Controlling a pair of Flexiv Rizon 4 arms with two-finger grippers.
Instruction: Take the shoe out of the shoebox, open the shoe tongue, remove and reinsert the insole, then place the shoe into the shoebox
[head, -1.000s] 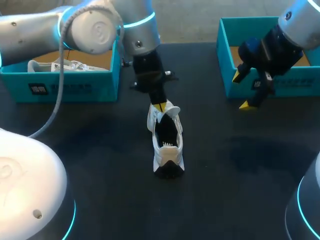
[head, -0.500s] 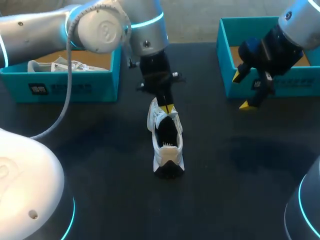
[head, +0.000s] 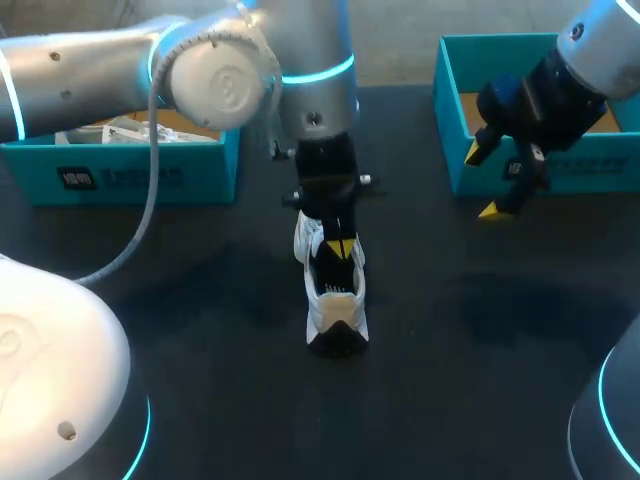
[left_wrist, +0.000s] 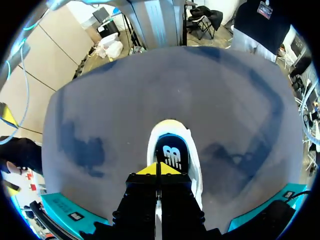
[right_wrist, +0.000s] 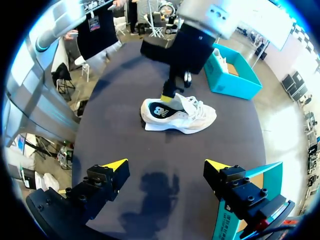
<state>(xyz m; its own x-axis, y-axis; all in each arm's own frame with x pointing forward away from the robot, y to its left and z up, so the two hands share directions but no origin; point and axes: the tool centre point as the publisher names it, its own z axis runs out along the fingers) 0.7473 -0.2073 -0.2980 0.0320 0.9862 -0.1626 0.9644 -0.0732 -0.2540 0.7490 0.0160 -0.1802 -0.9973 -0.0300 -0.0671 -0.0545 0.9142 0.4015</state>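
- Head view: the shoe (head: 335, 300) stands upright on the table (head: 200, 320) at mid-scene, between the left shoebox (head: 150, 178) and the right shoebox (head: 600, 165) and well apart from both. Its dark heel points near and its toe points far.
- The left gripper (head: 340, 248) hovers above the shoe's opening, just behind the laces.
- Left wrist view: the left gripper (left_wrist: 159, 170) has its yellow tips pressed together with no visible gap. The insole (left_wrist: 172, 152) lies flat inside the shoe (left_wrist: 171, 126), just ahead of the tips. The tongue is hidden under the fingers.
- Right wrist view: the right gripper (right_wrist: 166, 165) is spread wide and holds nothing. The shoe (right_wrist: 192, 117) is well ahead of it.
- In the head view the right gripper (head: 485, 182) hangs above the table, just in front of the right shoebox's near wall.
- The left shoebox holds white contents (head: 150, 130); whether paper or a second shoe cannot be told.
- Progress, as a judgement:
  - Removal from the box is complete.
  - The work is at the tongue or insole step.
  - Whether the insole has been out and back cannot be determined.
  - Returning the shoe to a shoebox is not yet done.
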